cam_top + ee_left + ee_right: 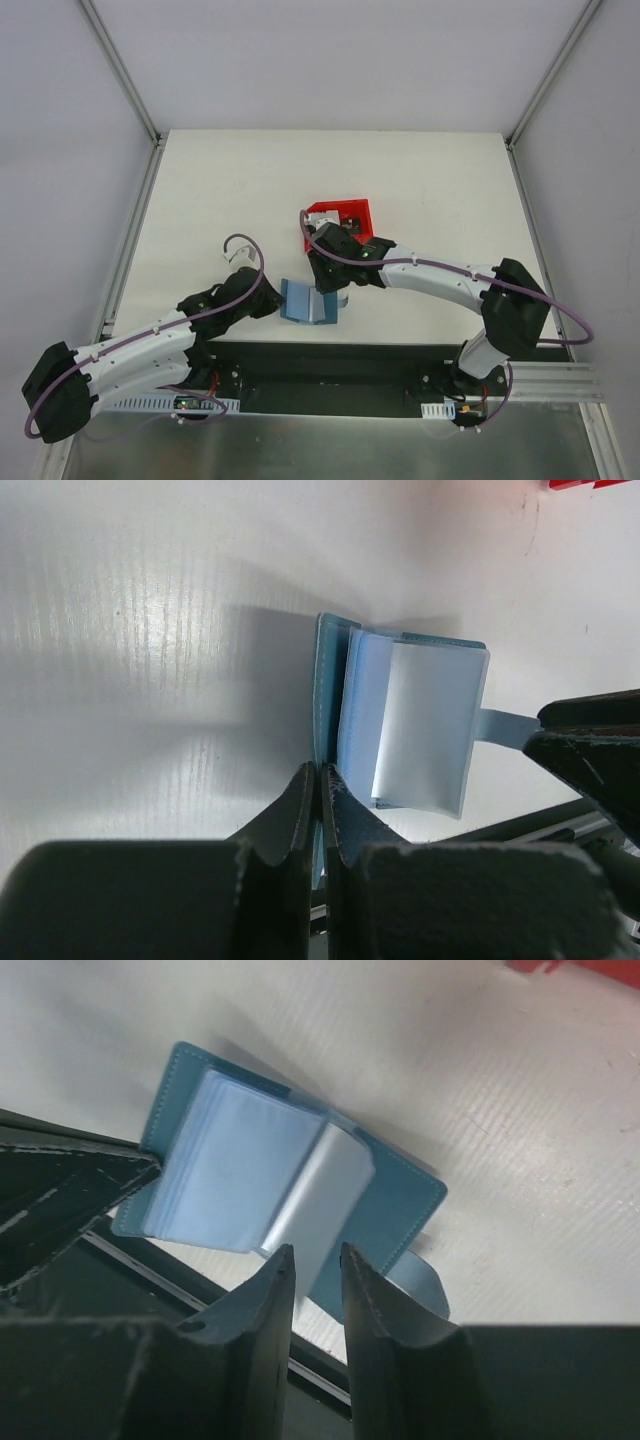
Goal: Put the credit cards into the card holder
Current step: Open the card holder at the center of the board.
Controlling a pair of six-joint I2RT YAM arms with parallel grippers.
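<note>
Teal holder [307, 303]: shown lying open near the front edge of the table [220, 200], between the two grippers, its pale inner sleeves fanned up.
Left gripper [318, 772]: seen shut tight, with the edge of the holder's cover pinched between its fingers.
Right gripper [315, 1260]: jaws shown a narrow gap apart over the holder's near side. A pale leaf [325, 1190] runs down into the gap, but whether it is gripped cannot be told.
Leaf: whether it is a card or one of the clear sleeves cannot be made out.
Cards: none can be picked out with certainty. A pale shape is seen in the red bin [362, 212] just behind the holder, too small to name.
Strap [425, 1285]: seen trailing loose from the cover.
Handling: the holder is judged light, soft and floppy, and its sleeves slick and easily creased. It is best pinched at the cover's edge, clear of the pockets. A card is judged thin, stiff and smooth, best taken by a short edge so the other end can be slid in.
Surface: a white, matt, faintly ribbed tabletop, likely to give little grip on a flat card.
Room: pale plain walls are seen, with metal posts at the table's far corners.
</note>
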